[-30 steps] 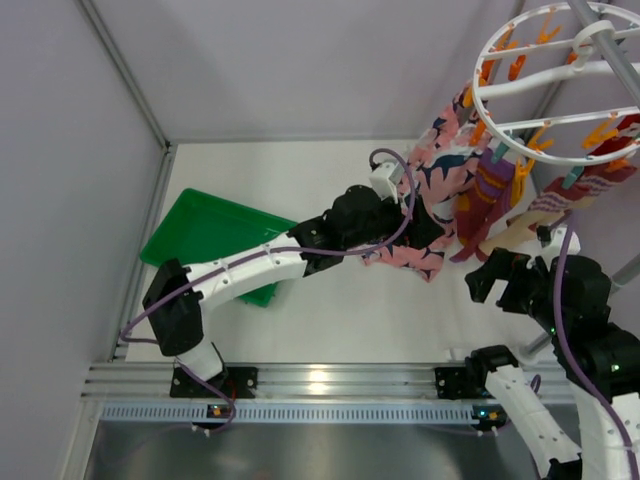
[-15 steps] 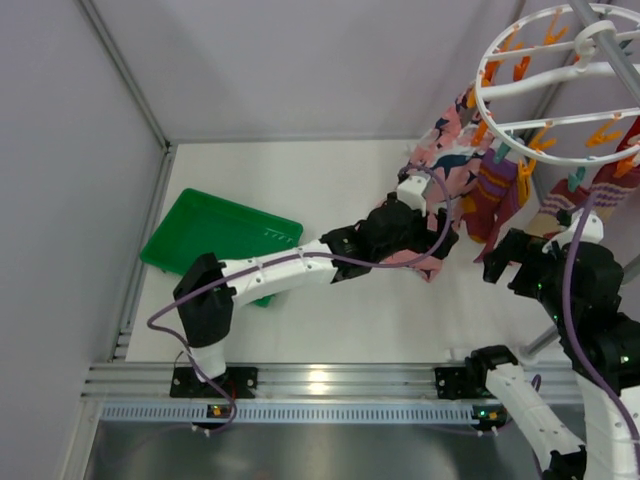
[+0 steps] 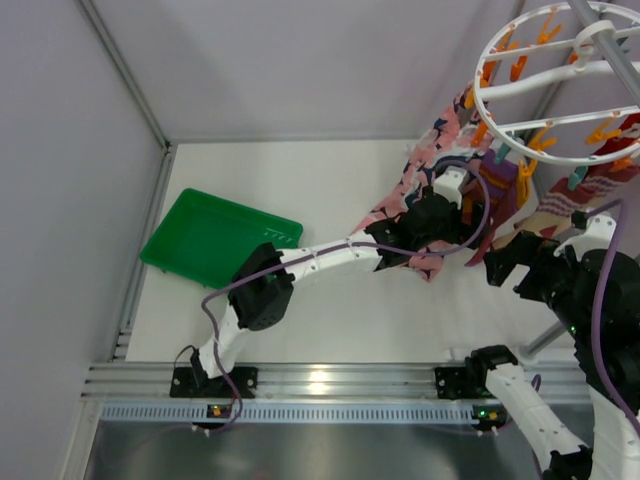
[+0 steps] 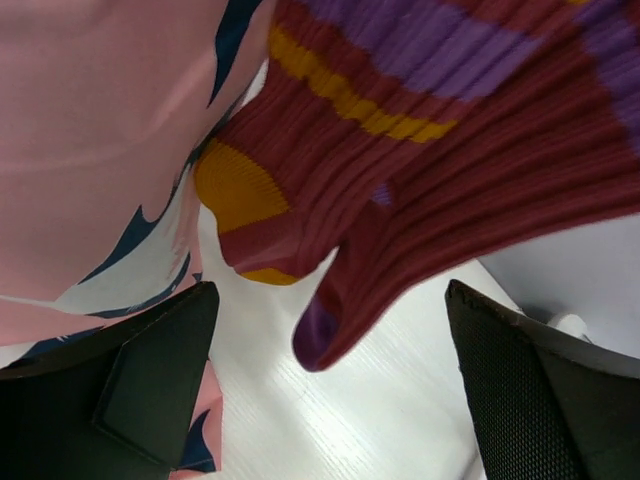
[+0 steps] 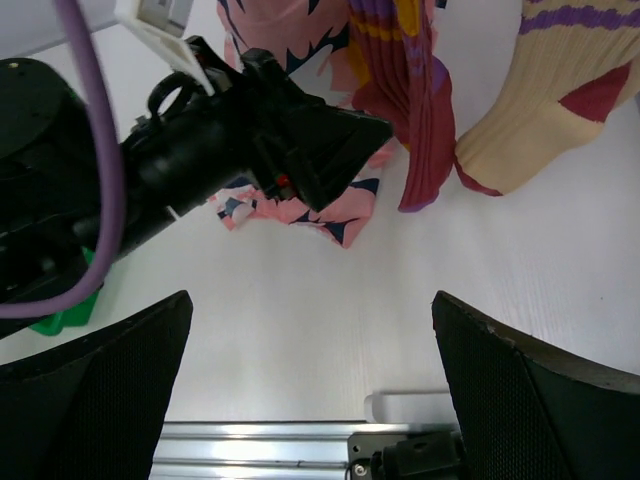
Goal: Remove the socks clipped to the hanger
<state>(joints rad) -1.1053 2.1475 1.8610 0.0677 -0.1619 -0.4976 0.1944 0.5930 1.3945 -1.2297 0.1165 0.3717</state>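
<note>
A second ago my left arm (image 3: pixel 330 255) was already stretched out to the pink cloth. Now it has reached farther out to the right. My left gripper (image 4: pixel 330 320) sits right under the maroon sock (image 4: pixel 420 150), the one with purple and orange stripes. So I am lined up to grab a sock, but nothing has come off yet. The sock hangs down from the round white hanger (image 3: pixel 560 90), right beside the pink cloth (image 4: pixel 90 120).

The fingers (image 4: pixel 140 390) of my left gripper are spread wide apart. The sock's toe hangs down between them. I do not think they touch it. They hold nothing.

My right gripper (image 5: pixel 312 310) has lifted up a bit too. It is wide apart and empty, over the white table (image 5: pixel 330 280), near the tan sock (image 5: pixel 540 110).
</note>
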